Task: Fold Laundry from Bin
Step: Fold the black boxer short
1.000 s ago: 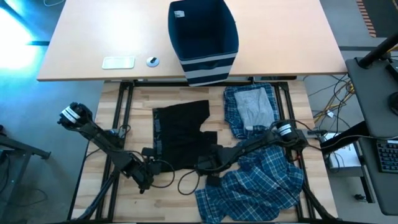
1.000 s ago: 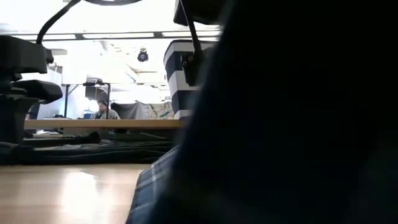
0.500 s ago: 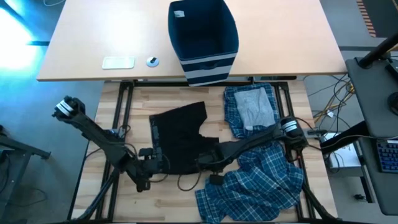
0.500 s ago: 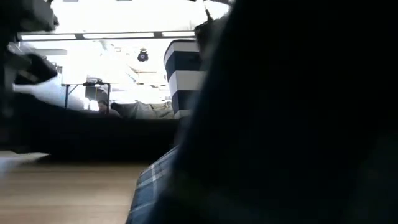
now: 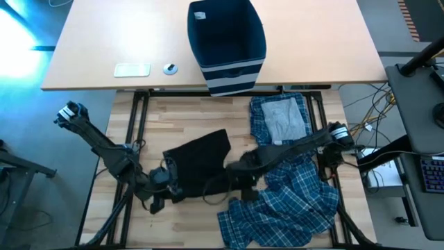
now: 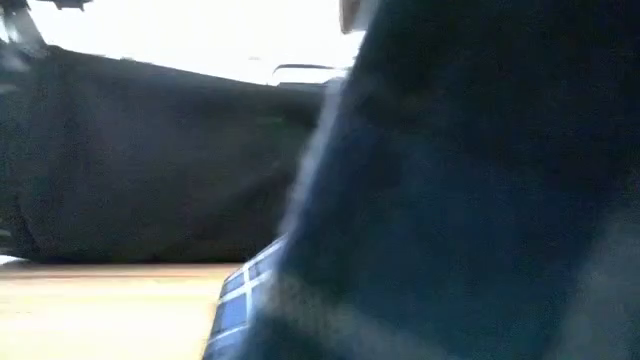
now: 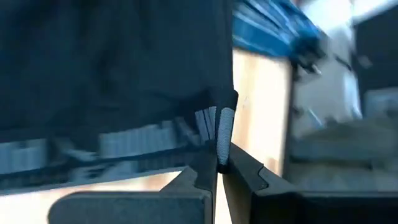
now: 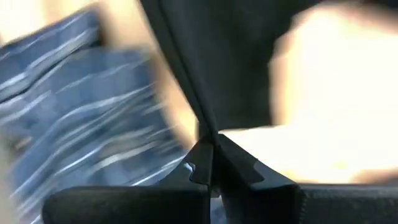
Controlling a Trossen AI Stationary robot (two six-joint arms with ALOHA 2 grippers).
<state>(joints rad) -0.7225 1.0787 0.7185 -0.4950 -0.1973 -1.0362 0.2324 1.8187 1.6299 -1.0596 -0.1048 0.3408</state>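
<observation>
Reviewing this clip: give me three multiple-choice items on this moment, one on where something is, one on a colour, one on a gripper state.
1. Where does the bin stand?
A. on the tan table beyond the work table
B. on the plaid pile
C. on the floor

2. What colour is the garment that both grippers hold?
A. grey
B. black
C. red

3. How is the left gripper?
A. wide open
B. shut on the garment's edge
C. out of view

Key: 1 A, the high view shows it on the tan table. 2 B, black in the high view. 3 B, the left wrist view shows its fingers pinching the hem; the right gripper pinches likewise.
</observation>
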